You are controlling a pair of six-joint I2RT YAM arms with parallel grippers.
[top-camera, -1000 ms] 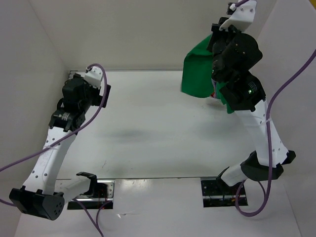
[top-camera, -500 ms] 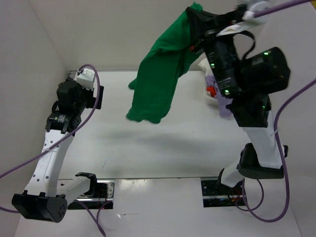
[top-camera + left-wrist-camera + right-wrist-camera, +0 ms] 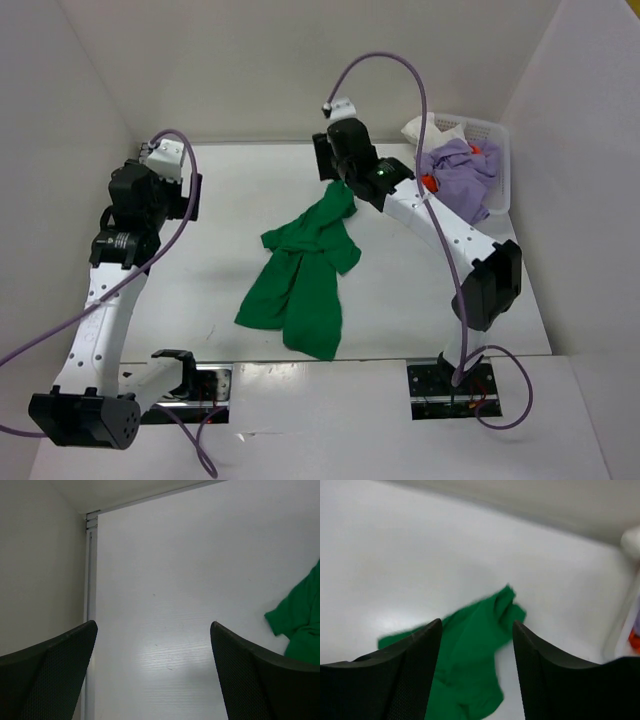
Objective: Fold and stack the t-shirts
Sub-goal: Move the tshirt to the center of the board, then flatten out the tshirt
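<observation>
Green t-shirt [image 3: 300, 285] sprawled in a twisted strip at mid-desk, sleeves bunched, near end close to the near edge of the desk [image 3: 200, 290]. Right end effector [image 3: 335, 170] high above its far tip, fingers apart, gripping nothing. Left end effector [image 3: 154, 625] wide open at far left, likewise empty. Lavender t-shirt [image 3: 460, 165] heaped in the basket [image 3: 497, 140] at far right. Likely troubles: pinching several layers of the twist and folding the tangle in, or dragging the cloth off the near edge with a one-sided pull.
</observation>
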